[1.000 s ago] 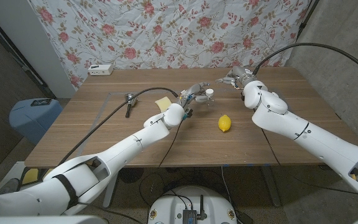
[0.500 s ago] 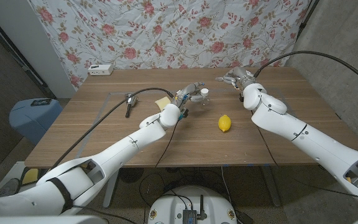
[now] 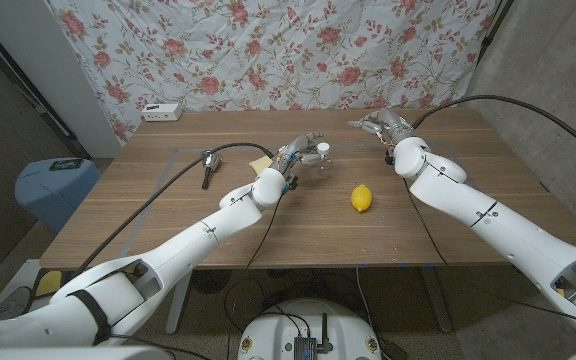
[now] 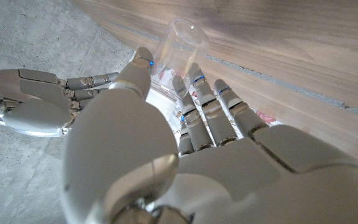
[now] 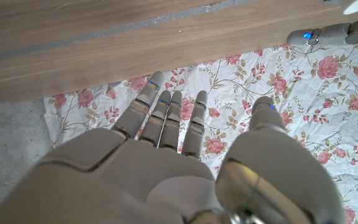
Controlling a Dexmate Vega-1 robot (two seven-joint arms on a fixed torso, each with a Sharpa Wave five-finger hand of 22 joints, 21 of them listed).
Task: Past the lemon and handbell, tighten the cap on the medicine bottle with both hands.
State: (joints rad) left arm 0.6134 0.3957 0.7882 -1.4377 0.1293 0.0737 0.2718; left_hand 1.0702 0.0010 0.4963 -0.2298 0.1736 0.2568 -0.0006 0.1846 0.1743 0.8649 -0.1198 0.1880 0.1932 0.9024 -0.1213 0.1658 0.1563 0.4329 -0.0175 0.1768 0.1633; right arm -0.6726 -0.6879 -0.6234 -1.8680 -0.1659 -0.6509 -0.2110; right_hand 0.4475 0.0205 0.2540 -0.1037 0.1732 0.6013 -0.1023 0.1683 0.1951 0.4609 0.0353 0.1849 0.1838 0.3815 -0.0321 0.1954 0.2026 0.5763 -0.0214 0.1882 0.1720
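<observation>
Clear plastic, white cap: the medicine bottle [image 3: 323, 153] sits in the left hand [image 3: 299, 154], pinched between thumb and fingers above the counter [image 3: 168, 215], toward its far middle. In the left wrist view the bottle [image 4: 180, 50] shows as a transparent cylinder between the thumb and the fingers [image 4: 199, 93], with the wood grain beyond it.

Change since one second ago: the left hand and bottle have travelled slightly to the robot's left; half a second ago they were already close to the present spot, so the last shift is small. The bottle is carried along in the same grasp.

Right hand [image 3: 377, 124]: hovers near the far edge of the counter, to the right of the bottle and apart from it, holding nothing. In the right wrist view its fingers [image 5: 166, 118] are extended and slightly spread, pointing at the floral cloth [image 5: 328, 112]. It has drifted a little toward the far edge since the earliest frame; since half a second ago, nearly no change.

The lemon [image 3: 361, 198] lies on the counter nearer the robot than both hands, unmoved. The handbell [image 3: 208, 164] lies on its side well to the left, unmoved. A yellow sponge [image 3: 262, 163] lies just left of the left hand. A white box [image 3: 161, 112] rests at the far left corner.
</observation>
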